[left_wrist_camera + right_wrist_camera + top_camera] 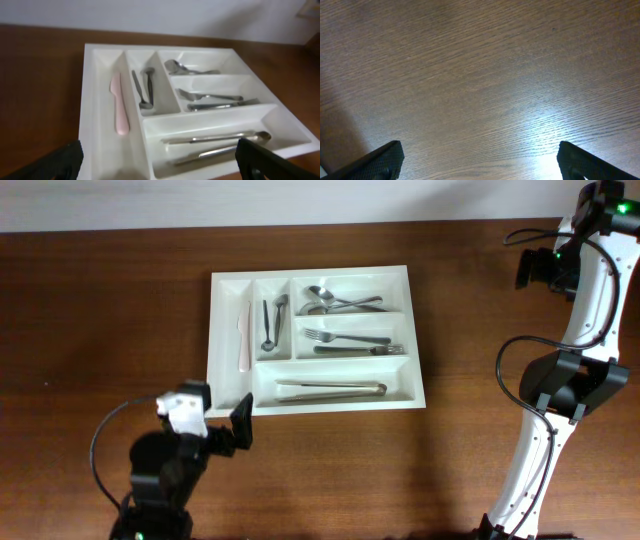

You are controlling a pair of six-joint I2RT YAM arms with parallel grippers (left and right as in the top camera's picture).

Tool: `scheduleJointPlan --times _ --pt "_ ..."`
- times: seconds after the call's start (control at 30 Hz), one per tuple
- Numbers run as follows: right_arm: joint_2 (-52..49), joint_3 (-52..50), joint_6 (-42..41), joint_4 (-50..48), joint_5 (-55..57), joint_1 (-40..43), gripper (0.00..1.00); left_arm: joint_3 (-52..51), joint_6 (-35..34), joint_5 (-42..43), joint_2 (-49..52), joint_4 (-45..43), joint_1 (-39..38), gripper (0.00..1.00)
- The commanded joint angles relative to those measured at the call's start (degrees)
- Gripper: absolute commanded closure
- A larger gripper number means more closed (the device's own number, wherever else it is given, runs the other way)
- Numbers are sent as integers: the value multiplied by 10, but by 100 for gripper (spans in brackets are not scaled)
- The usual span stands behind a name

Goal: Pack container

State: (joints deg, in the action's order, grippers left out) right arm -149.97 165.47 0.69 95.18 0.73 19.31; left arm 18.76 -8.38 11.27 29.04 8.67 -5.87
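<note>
Cutlery lies sorted in the large white rectangular plastic tray (227,283), which sits flat on the brown wooden table (100,310), directly ahead of the left claw (157,160). The tray's nearest edge is just in front of that claw's fingers. These are spread wide and hold nothing.

The tray has five compartments, two narrow ones on the claw's left side and three long ones stacked to its right.

- The outermost narrow slot holds one pale pink plastic knife (119,107).
- The next slot holds two small dark metal spoons (144,89), side by side.
- The long slot farthest from the claw holds steel spoons (330,302). There seem to be two, though they overlap too much to count surely.
- The middle slot holds one steel fork (202,94) and one more steel utensil (217,105) beside it.
- The slot nearest the claw holds one pair of steel tongs (330,390).

The right claw (479,155) is well apart from the tray. Its fingers are also spread and hold nothing, and only bare wood grain lies beneath it.
</note>
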Motion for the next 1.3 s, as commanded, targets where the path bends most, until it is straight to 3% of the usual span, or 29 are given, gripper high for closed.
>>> scheduleJointPlan --times 0.0,0.27,0.53,1.27 --pt "13 -3 4 0 -3 2 1 -55 18 9 -71 -22 15 1" --pt "13 -3 4 0 -3 2 1 -117 24 -32 -207 -31 39 1" --pt "13 -3 4 0 -3 2 1 -123 93 -34 -285 -26 50 1" --pt "13 -3 4 0 -3 2 1 -170 108 -66 -288 -18 65 1"
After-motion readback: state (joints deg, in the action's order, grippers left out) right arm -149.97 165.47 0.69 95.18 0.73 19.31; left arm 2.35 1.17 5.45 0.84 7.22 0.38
